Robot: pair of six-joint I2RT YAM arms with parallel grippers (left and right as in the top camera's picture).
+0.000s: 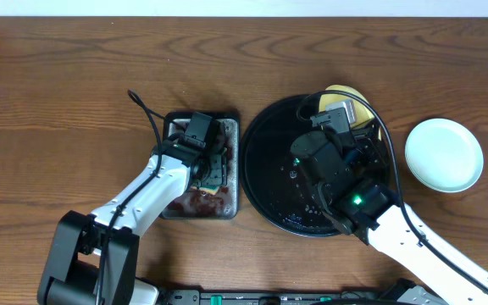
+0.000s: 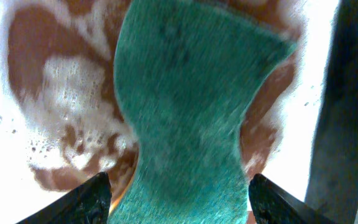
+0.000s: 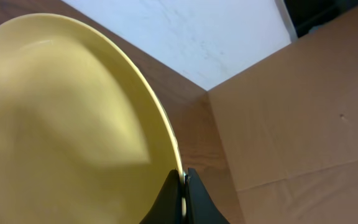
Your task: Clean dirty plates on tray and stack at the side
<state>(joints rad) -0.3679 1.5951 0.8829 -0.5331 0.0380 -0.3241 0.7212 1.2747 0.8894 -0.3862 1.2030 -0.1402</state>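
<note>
While the right tool pinches the rim of the yellow plate, the sponge lies lengthwise, unheld, between the spread fingers of the left tool.

tray: black, round | yellow plate: tilted at its far rim | mint plate: flat, beside tray

Right arm, yellow plate over tray, left arm over pan, tabletop open left

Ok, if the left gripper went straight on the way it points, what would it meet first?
Probably the green sponge in the metal pan; the left gripper stands open over it, though depth is unclear.
</note>
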